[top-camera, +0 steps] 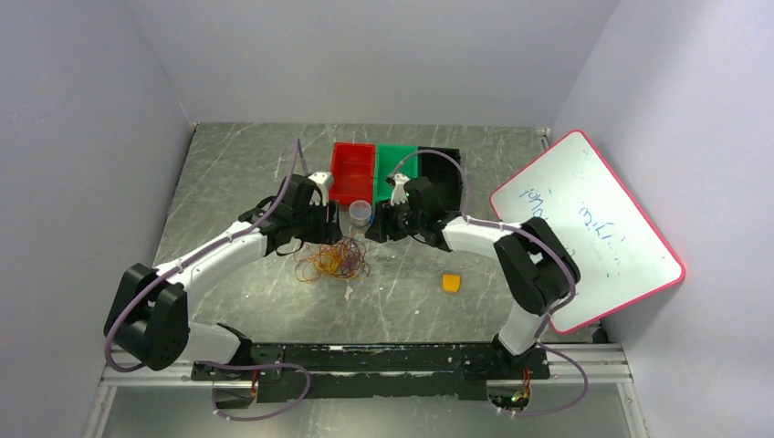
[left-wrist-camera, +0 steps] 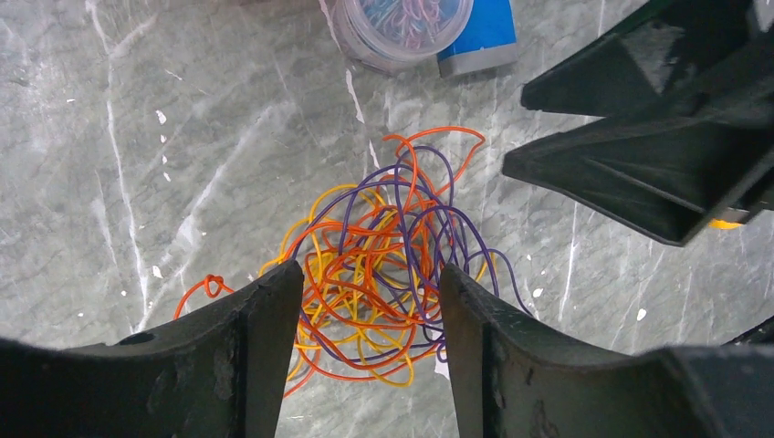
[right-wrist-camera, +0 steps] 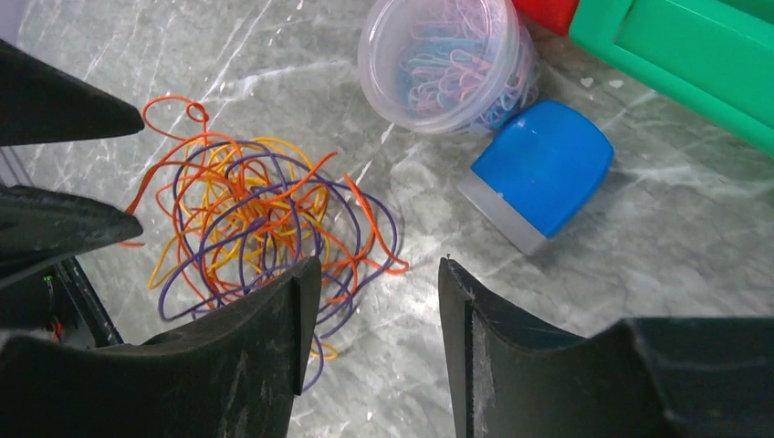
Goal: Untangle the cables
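- The cables [left-wrist-camera: 383, 274] are judged very light, limp and springy. A pull on one strand would likely drag the whole knot across the table [top-camera: 237, 173]. The best hold looks like an outlying loop, such as the red-orange curl at the tangle's edge, with a second hold pinning the mass.
- They are hair-thin wires in yellow-orange, dark purple and red-orange, looped through each other in one loose, flat nest.
- The nest lies near the middle of the table, slightly toward the left edge.
- The left pincer [left-wrist-camera: 370, 274] hangs over the nest with its jaws wide apart, straddling it and gripping nothing.
- The right pincer [right-wrist-camera: 379, 269] is also spread wide and empty, over bare table just beside the nest.
- Just past the nest, toward the far edge, stand a clear tub of paper clips [right-wrist-camera: 447, 64] and a blue whiteboard eraser.
- Red, green and black bins [top-camera: 395, 169] sit further back.
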Robot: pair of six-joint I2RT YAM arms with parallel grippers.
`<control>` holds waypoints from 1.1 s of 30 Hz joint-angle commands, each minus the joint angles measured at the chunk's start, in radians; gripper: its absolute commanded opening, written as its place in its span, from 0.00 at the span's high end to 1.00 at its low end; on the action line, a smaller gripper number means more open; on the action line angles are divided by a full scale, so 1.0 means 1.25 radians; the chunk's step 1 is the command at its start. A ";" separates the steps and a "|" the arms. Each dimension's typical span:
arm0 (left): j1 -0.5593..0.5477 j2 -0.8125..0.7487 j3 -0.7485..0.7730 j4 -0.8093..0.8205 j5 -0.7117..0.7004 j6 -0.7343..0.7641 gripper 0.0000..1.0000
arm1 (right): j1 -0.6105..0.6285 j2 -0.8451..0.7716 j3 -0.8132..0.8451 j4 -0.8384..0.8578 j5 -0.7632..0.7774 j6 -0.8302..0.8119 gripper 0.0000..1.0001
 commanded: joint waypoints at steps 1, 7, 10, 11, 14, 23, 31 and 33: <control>0.001 0.011 0.030 0.019 0.013 0.020 0.39 | 0.009 0.049 0.045 0.015 -0.008 0.012 0.48; 0.000 0.025 0.042 0.025 0.008 0.018 0.40 | 0.010 0.087 0.057 0.016 0.010 0.037 0.53; 0.000 0.030 0.045 0.032 0.011 0.014 0.40 | 0.009 0.115 0.068 0.020 -0.014 0.046 0.55; 0.000 0.033 0.048 0.031 0.013 0.012 0.40 | 0.009 0.124 0.071 0.022 -0.020 0.049 0.56; 0.000 0.039 0.048 0.041 0.022 0.010 0.40 | 0.010 0.141 0.074 0.036 -0.030 0.057 0.57; 0.000 0.065 0.057 0.041 -0.005 0.005 0.40 | 0.010 0.194 0.084 0.078 -0.054 0.081 0.62; 0.000 0.096 0.061 0.061 -0.008 -0.012 0.39 | 0.010 0.190 0.060 0.144 -0.053 0.105 0.78; 0.000 0.109 0.060 0.071 -0.007 -0.012 0.37 | 0.010 0.165 0.045 0.162 -0.052 0.106 0.82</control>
